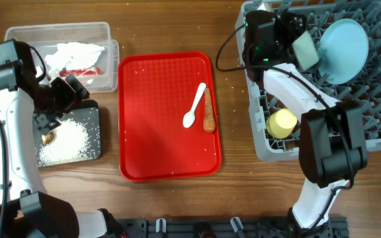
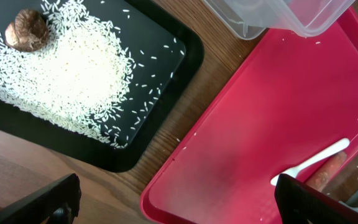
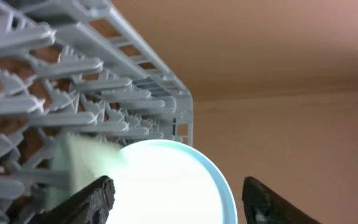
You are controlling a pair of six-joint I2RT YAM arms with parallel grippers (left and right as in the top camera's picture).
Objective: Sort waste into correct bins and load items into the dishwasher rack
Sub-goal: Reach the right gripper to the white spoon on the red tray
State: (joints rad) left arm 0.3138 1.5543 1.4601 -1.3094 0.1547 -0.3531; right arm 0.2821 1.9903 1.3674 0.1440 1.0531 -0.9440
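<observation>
The grey dishwasher rack holds an upright light-blue plate, a pale-green bowl and a yellow cup. My right gripper is open above the rack's far-left corner. In the right wrist view its fingers frame the plate and bowl. My left gripper is open and empty over the black tray, which holds rice and a brown scrap. The clear tub holds tissue and a red wrapper. The spoon and carrot stick lie on the red tray. No light-blue bowl shows.
The flat red tray lies in the middle of the wooden table, between the bins and the rack. A few stray rice grains lie on it and on the table. A black cable loops beside the rack's left wall.
</observation>
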